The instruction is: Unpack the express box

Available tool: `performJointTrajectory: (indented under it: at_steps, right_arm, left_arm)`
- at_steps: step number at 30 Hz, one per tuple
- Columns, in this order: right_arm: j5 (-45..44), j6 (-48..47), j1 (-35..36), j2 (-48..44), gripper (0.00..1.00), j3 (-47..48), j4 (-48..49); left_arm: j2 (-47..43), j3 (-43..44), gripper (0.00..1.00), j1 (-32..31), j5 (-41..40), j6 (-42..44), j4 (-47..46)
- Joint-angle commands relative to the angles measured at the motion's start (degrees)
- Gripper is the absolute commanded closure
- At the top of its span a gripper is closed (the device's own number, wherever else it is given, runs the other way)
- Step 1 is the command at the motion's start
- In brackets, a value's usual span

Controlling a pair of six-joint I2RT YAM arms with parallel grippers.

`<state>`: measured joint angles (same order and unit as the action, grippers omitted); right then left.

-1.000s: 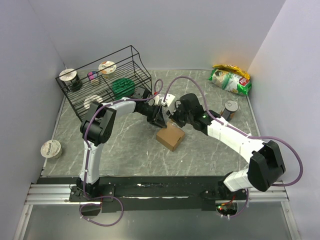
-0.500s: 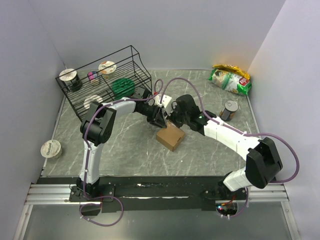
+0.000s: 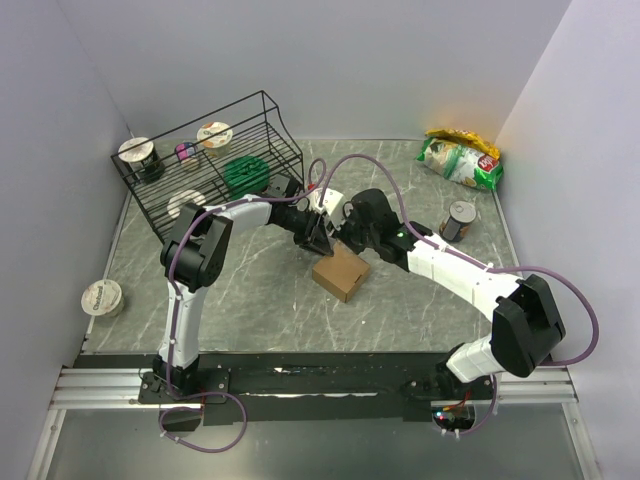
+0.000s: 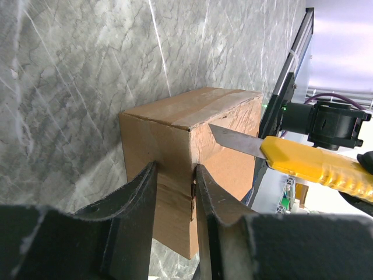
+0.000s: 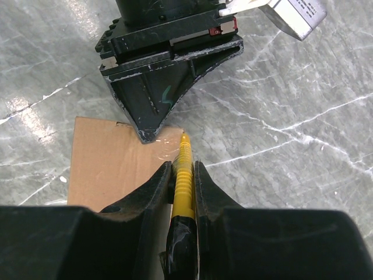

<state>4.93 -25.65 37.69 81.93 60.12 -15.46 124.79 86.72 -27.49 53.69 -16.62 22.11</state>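
The express box is a small brown cardboard carton with sharp corners and a matt, fibrous skin. A paler glossy strip of tape runs across its top. It sits near the middle of the grey, white-veined marble table, turned at an angle to the table's edges.

The left gripper comes down at the box's far side. Its two scuffed black fingers pinch one vertical corner edge of the carton between them. The right gripper is clamped on a yellow utility knife with a ribbed handle. In the left wrist view the bare steel blade lies against the box's side, just under the top edge. Both wrists crowd together over the far half of the box.

A black wire rack stands well apart at the far left, with lidded cups and a green round thing inside. A white tub lies near the left wall. A green snack bag lies in the far right corner, and a small can stands near the right wall.

Bare marble stretches from the box's near side to the rail at the table's edge.
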Motion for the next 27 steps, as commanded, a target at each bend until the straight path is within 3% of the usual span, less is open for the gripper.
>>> performJointTrajectory:
  at_steps: [1,22,27]
  right_arm:
    - [-0.9,-0.5,0.5,0.1,1.0,1.9,2.4]
    - [-2.6,0.6,1.1,1.8,1.0,2.9,1.3]
    - [-6.2,3.0,2.6,2.3,1.0,3.5,-3.9]
  left_arm:
    - [3.7,-0.6,0.67,-0.6,-8.0,2.9,3.0]
    - [3.9,-0.4,0.67,-0.5,-8.0,2.9,3.3]
    - [4.1,-0.2,0.67,-0.5,-8.5,2.8,3.4]
